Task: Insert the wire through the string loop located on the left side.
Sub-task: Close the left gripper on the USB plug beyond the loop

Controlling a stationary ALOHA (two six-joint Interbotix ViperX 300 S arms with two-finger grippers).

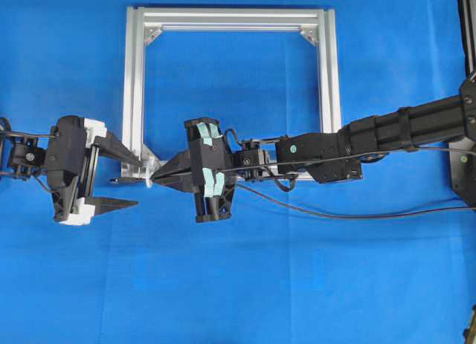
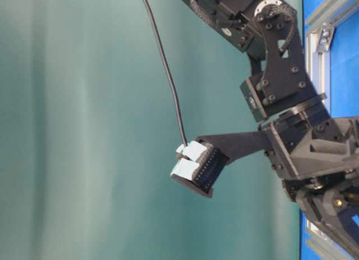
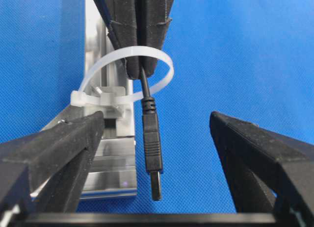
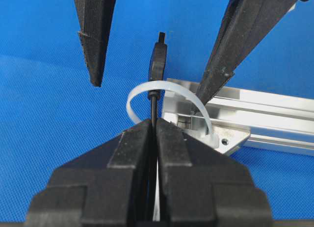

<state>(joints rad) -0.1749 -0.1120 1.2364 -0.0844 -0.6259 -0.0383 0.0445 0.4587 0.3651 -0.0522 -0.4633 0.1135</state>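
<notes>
At the lower left corner of the silver frame (image 1: 230,21), the string loop (image 3: 128,75) stands up as a pale plastic band, and the wire (image 3: 152,138) already pokes its plug through it. The right gripper (image 4: 153,126) has its jaws pressed together on the wire just behind the plug, so the plug sticks out past the loop toward the left gripper (image 3: 157,138), whose jaws are spread wide on either side of the plug without touching it. By my judgement the wire is light and limp along its length, so it droops wherever it is unsupported, while the plug is short, rigid and smooth. The moulded black body of the plug looks the best place to take hold, not the metal tip, which could slip. The loop looks thin and springy and would bend if knocked. Both wrist views show the plug hanging clear between the open jaws; the right wrist view shows the pinch itself and the wire passing inside the band. From overhead, the loop is only a small white fleck beside the frame, yet that view alone shows the wire trailing off across the blue bench (image 1: 238,284).
</notes>
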